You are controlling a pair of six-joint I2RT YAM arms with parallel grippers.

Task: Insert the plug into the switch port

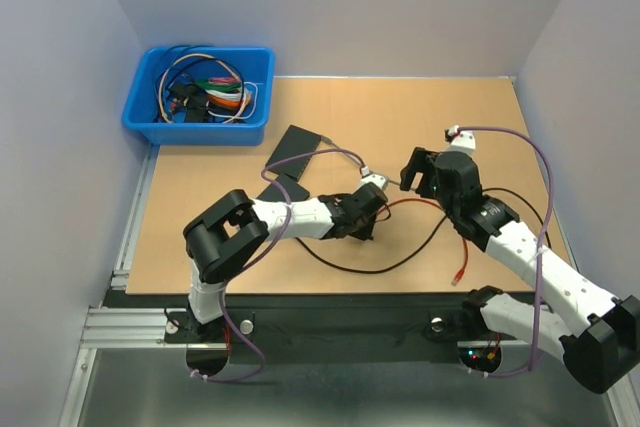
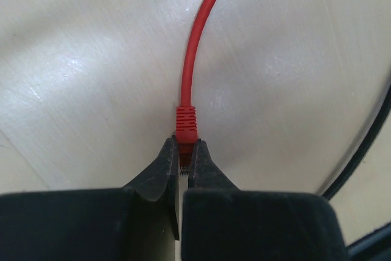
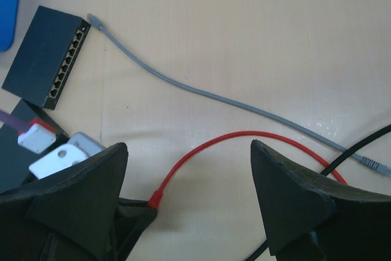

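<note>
The red plug [image 2: 186,125] on its red cable [image 2: 194,41] lies low over the wooden table, and my left gripper [image 2: 184,153] is shut on it, pinching it between both fingertips. From above, the left gripper [image 1: 368,212] sits mid-table. The black switch [image 3: 47,58] shows its row of ports in the right wrist view; from above the switch [image 1: 291,151] lies behind and left of the left gripper. My right gripper [image 3: 189,163] hangs open above the red cable [image 3: 201,145], holding nothing. In the top view the right gripper [image 1: 411,174] hovers just right of the left one.
A grey cable [image 3: 201,93] runs across the table from beside the switch. A black cable [image 1: 372,268] loops near the front edge. The red cable's other end [image 1: 460,275] lies at the front right. A blue bin [image 1: 160,128] of cables stands at the back left.
</note>
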